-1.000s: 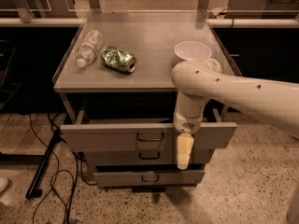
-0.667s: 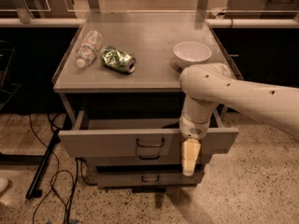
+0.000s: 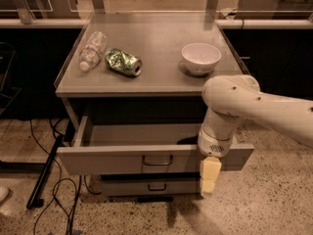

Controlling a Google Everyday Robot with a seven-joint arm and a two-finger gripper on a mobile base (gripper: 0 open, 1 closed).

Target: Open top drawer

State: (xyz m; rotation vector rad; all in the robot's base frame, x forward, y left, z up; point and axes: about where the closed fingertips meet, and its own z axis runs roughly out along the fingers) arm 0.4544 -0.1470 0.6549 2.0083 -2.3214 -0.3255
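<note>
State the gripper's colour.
Pale yellow; the gripper hangs before the top drawer. Camera view.

No legible text anywhere

On the grey metal tabletop (image 3: 161,80), a crushed green can (image 3: 123,61) and clear plastic bottle (image 3: 93,50) lie left of a white round bowl (image 3: 201,58); the gripper (image 3: 210,176) hangs below and in front of the bowl.

The gripper (image 3: 210,176) hangs low in front of a grey metal cabinet (image 3: 161,38), well above a speckled terrazzo floor (image 3: 274,199). Well to the left of the gripper in the view, black cables (image 3: 55,196) trail over the floor beside a black stand leg (image 3: 45,173). Above and behind the gripper, dark counters (image 3: 29,67) line the back. The light is dim and warm.
</note>
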